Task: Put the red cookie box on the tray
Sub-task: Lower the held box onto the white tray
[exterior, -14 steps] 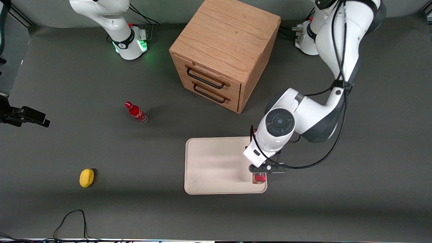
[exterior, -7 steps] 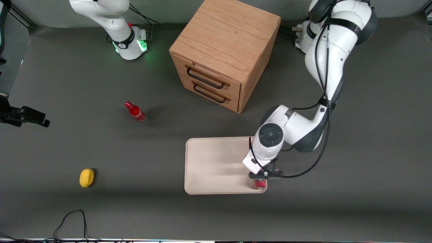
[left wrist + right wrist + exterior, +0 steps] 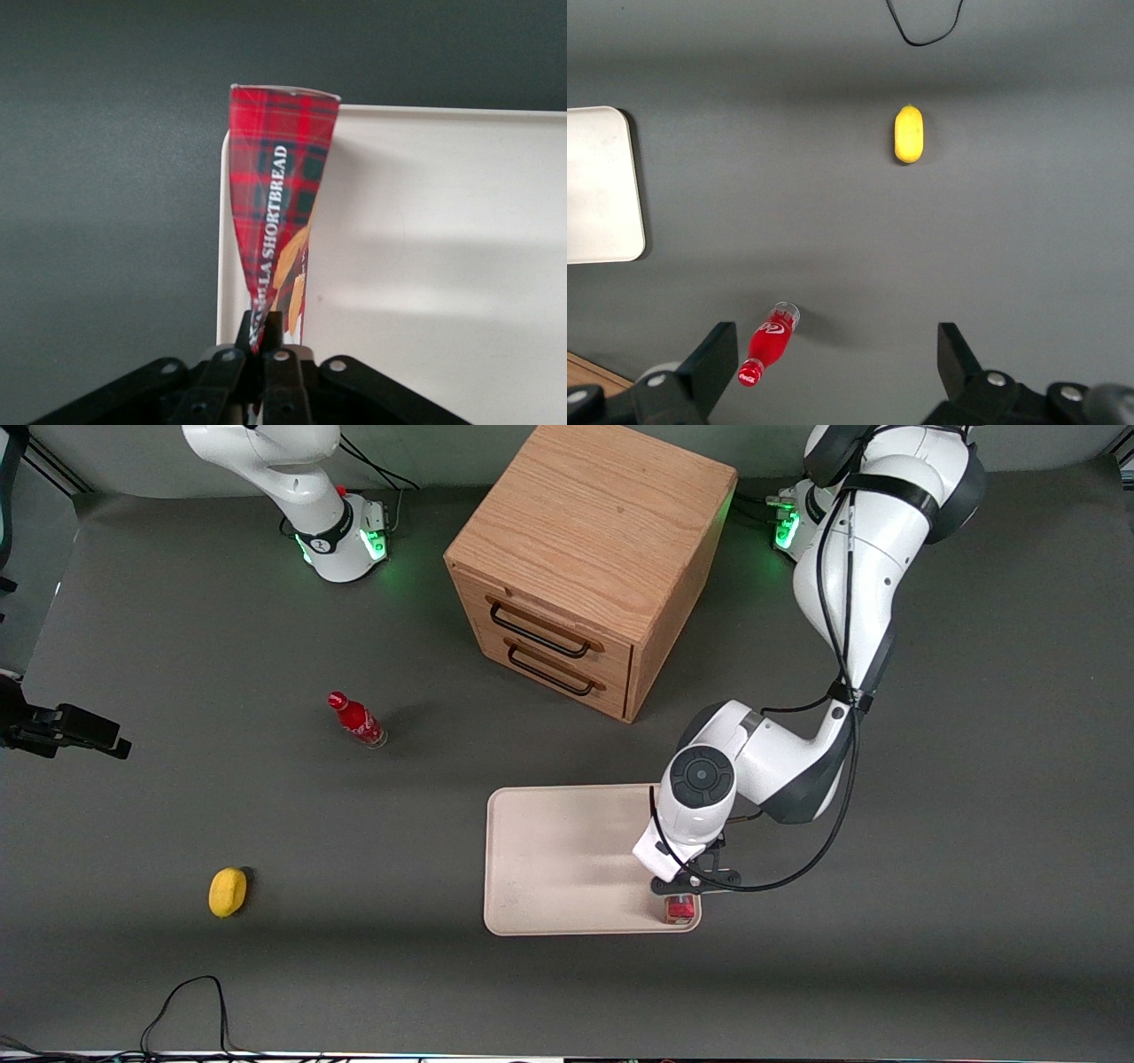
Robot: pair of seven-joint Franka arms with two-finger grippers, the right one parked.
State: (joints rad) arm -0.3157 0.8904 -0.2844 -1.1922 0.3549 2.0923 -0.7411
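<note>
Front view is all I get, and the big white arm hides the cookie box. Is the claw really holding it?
Observer: Yes. In the left wrist view the gripper is pinched shut on the edge of the red cookie box.
Operator: Is the box over the tray?
Observer: It lies along the rim of the tray, at the tray's working-arm end; its end just overlaps the rim there.
Operator: What's printed on it?
Observer: Red tartan, with white letters that end in "SHORTBREAD".
Operator: Anything else lying on the tray?
Observer: Not in the part the wrist camera shows; that part is plain cream.
</note>
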